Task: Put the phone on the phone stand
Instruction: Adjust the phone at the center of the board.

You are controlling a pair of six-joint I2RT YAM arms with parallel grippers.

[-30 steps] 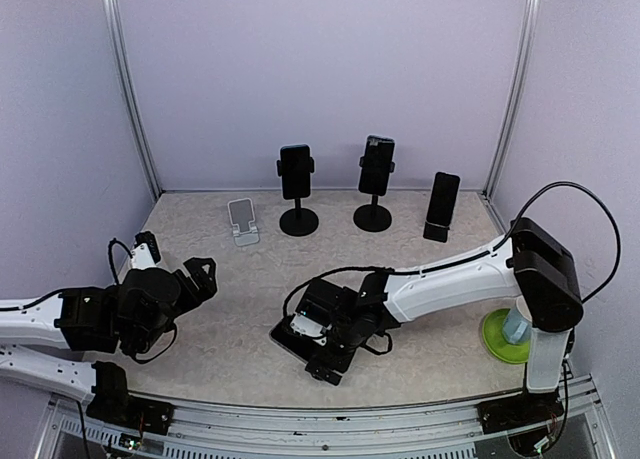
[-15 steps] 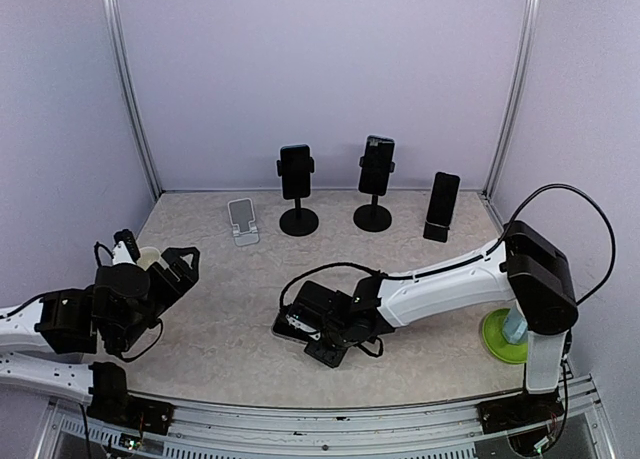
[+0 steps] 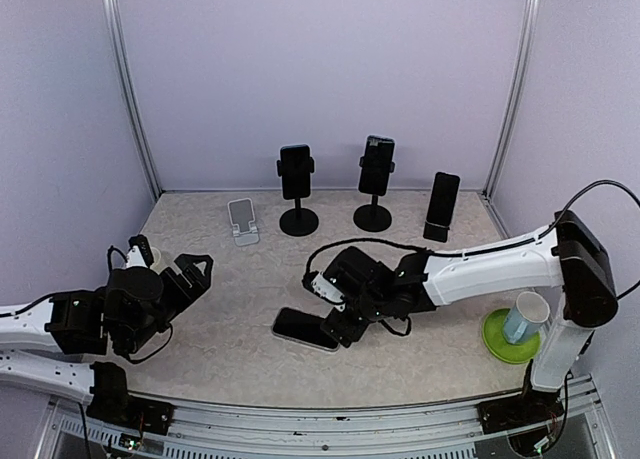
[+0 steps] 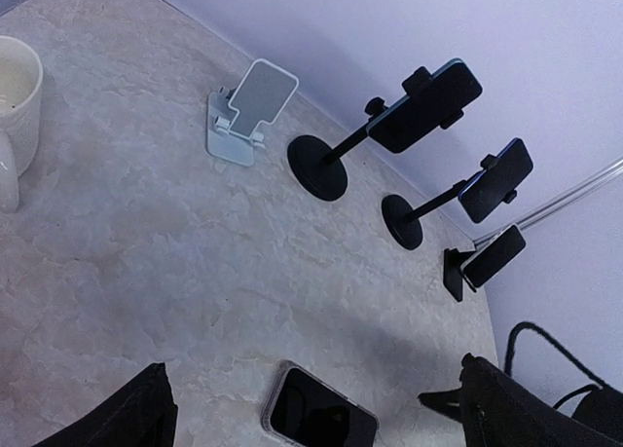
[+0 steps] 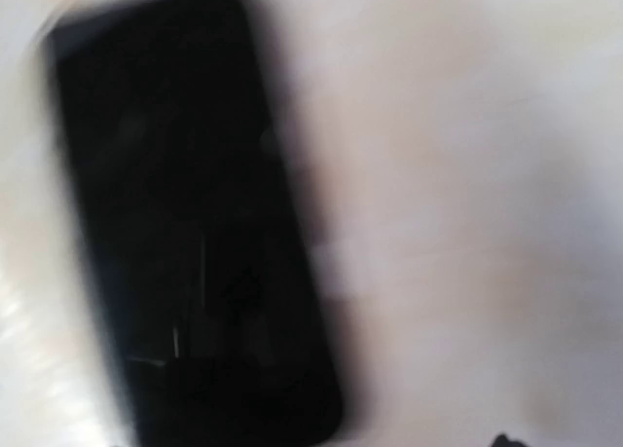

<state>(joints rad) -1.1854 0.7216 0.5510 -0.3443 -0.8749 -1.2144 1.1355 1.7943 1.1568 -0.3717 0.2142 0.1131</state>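
A black phone (image 3: 303, 328) lies flat, screen up, on the table's near middle; it also shows in the left wrist view (image 4: 319, 417) and, blurred, in the right wrist view (image 5: 185, 223). An empty white phone stand (image 3: 243, 222) stands at the back left, also in the left wrist view (image 4: 245, 113). My right gripper (image 3: 327, 309) hovers just right of the phone, fingers spread, holding nothing. My left gripper (image 3: 188, 274) is open and empty at the left, pointing toward the phone and well apart from it.
Two black pole stands (image 3: 297, 179) (image 3: 375, 171) and a low black stand (image 3: 441, 206) each hold a phone along the back. A cream cup (image 3: 148, 256) stands by my left gripper. A cup on a green coaster (image 3: 519, 324) sits at the right.
My right gripper has risen and pulled back to the right, leaving the phone flat on the table. My left arm shifted back and then slightly forward again.
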